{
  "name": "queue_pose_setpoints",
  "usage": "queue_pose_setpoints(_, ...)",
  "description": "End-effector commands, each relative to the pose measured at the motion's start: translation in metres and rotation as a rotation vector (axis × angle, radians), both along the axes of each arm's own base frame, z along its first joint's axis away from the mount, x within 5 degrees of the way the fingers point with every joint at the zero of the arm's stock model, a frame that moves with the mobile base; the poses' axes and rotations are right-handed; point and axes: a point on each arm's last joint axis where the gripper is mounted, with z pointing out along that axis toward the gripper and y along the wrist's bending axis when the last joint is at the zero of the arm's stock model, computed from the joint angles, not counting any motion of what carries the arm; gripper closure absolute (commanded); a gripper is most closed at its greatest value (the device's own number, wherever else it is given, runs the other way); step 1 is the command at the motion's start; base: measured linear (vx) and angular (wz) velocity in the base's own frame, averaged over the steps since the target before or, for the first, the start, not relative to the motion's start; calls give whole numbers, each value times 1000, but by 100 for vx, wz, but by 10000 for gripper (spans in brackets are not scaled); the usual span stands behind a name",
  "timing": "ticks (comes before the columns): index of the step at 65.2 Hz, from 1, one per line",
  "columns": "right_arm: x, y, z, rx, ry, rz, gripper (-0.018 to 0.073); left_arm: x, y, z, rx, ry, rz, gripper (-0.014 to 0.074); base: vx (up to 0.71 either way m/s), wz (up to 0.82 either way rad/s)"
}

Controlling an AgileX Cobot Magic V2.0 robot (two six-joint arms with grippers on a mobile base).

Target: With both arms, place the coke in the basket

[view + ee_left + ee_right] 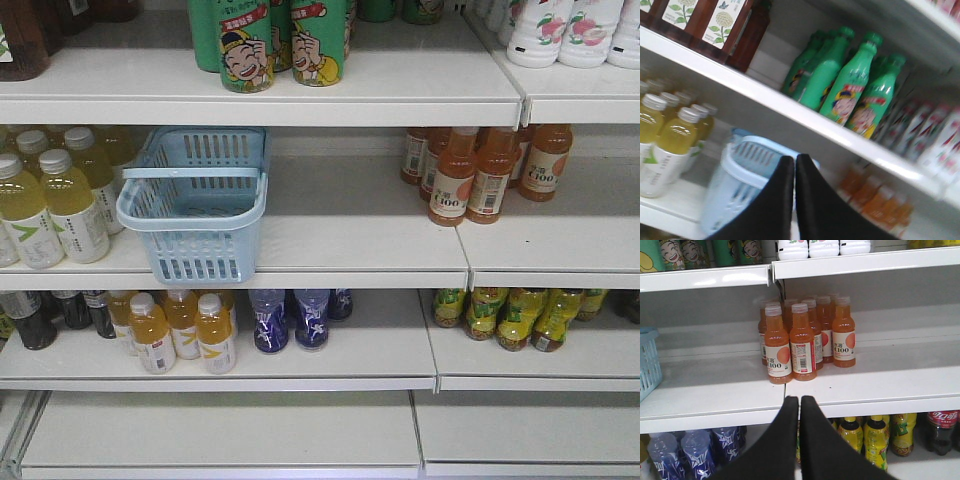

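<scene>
Shelving: a white metal shelving unit [400, 95] ran in tiers across the front view, stocked with drinks.
Basket: the pale blue, rectangular, slotted plastic shopping basket [200, 258] sat on the middle shelf, left of centre. Its front end overhung the shelf edge and its handle lay across the top.
Left gripper: the black wedge-shaped left gripper [794, 159] had its fingers pressed together with nothing between them. In its own view it pointed at the basket.
Right gripper: the black wedge-shaped right gripper [800, 399] showed only a hairline slit between its fingers and gripped nothing. It pointed at the shelf edge below the juice.
Neighbours: tall green cartoon-labelled plastic bottles [247, 50] stood on the top shelf. Pale yellow white-capped bottles [60, 200] stood just left of the basket. Orange juice bottles [470, 180] stood well to its right.
Coke: the coke, a dark cola bottle with a red label and white lettering [942, 430], stood on the lower shelf at the far right of the right wrist view. It was beside yellow-labelled bottles [875, 440], its top hidden behind the shelf edge, well apart from the basket.
</scene>
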Motion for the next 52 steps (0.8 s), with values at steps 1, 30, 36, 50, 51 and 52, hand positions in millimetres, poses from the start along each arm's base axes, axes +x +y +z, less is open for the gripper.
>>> queue_pose_setpoints(1, -1, 1, 4, -22, -76, 12, 564, -5, 1, 11, -289, -142, -80, 602, 0, 0)
queue_pose_setpoints(30, -1, 1, 4, -22, -76, 12, 564, -9, 3, 20, -382, -237, -112, 602, 0, 0)
queue_pose_setpoints(36, -1, 1, 4, -22, -76, 12, 564, -11, 3, 23, -400, -283, -129, 602, 0, 0)
queue_pose_setpoints(50, -1, 1, 4, -22, -76, 12, 564, -30, 2, 50, -597, -569, -327, 602, 0, 0)
queue_pose_setpoints(51, -1, 1, 4, -22, -76, 12, 564, -31, 2, 53, -601, -585, -336, 602, 0, 0)
queue_pose_setpoints(52, -1, 1, 4, -22, -76, 12, 564, -32, 2, 55, -604, -594, -343, 602, 0, 0)
